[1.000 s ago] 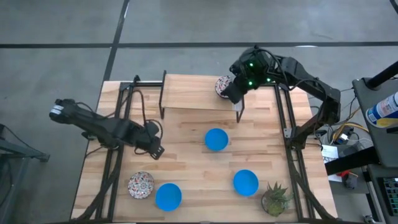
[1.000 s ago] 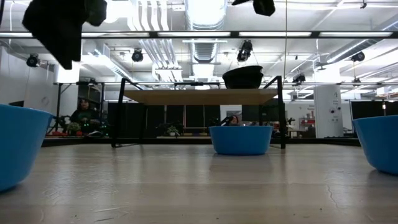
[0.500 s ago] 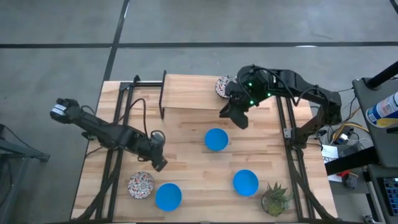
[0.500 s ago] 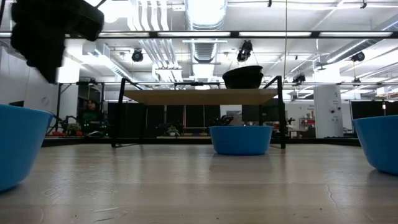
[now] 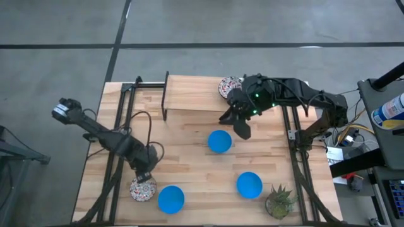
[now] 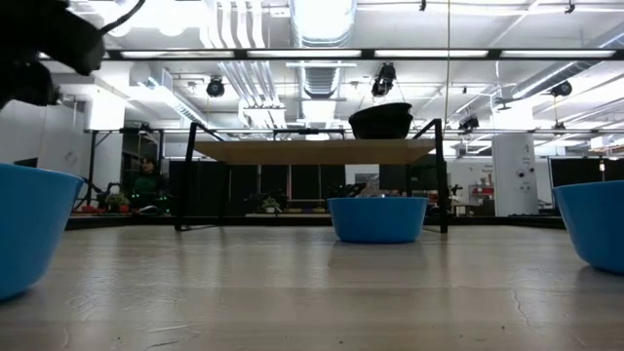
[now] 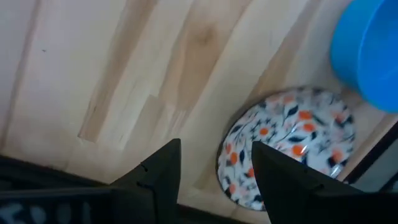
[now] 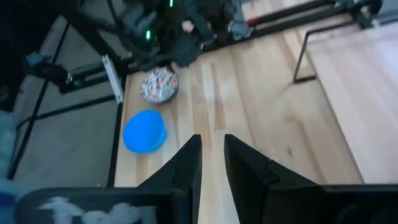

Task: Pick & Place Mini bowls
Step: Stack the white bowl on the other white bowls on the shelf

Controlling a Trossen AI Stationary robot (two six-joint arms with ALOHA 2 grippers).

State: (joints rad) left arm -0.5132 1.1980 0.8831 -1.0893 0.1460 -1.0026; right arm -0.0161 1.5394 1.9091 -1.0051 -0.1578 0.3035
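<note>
Wooden tabletop (image 5: 189,151) carries the mini bowls: a floral bowl (image 5: 143,188) at the near left edge beside a blue bowl (image 5: 170,198); left claw (image 5: 144,176) hovers just above it, fingers apart, empty; right claw (image 5: 242,130), narrowly open and empty, hangs near the centre blue bowl (image 5: 219,141).

Wooden table (image 5: 189,135): three blue bowls (image 5: 219,141), two floral bowls (image 5: 143,188), potted plant (image 5: 279,200), raised shelf (image 5: 196,94).

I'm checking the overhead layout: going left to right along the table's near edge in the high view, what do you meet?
White floral-patterned mini bowl with the left gripper just above it → bright blue mini bowl → second bright blue mini bowl → small potted green plant.
</note>
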